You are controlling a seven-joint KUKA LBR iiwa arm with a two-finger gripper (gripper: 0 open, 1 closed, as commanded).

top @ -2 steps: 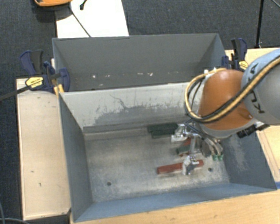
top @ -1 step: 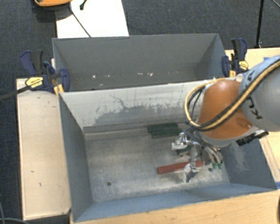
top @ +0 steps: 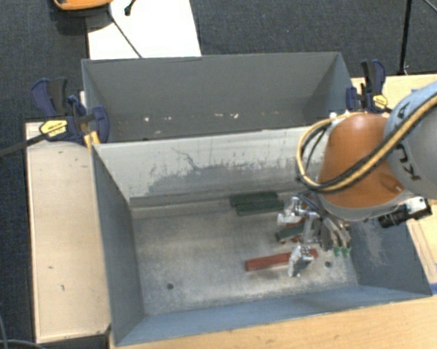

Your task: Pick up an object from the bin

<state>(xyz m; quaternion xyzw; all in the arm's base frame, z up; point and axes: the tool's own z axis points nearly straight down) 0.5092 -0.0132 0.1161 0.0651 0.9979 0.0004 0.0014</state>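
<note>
My gripper [top: 304, 244] hangs low over the right part of the bin floor, its metal fingers pointing down and left. Just below and left of the fingertips lies a flat reddish-brown bar [top: 267, 263], its right end right by the lower fingertip. A dark green flat block [top: 254, 202] lies against the back wall, up and left of the gripper. A small dark green piece [top: 288, 235] shows right beside the upper finger. Nothing is visibly held between the fingers.
The arm with its orange cover and cables reaches in from the right, hiding the bin's right side. A small green bit [top: 342, 252] peeks out under the wrist. The left half of the bin floor is bare grey metal.
</note>
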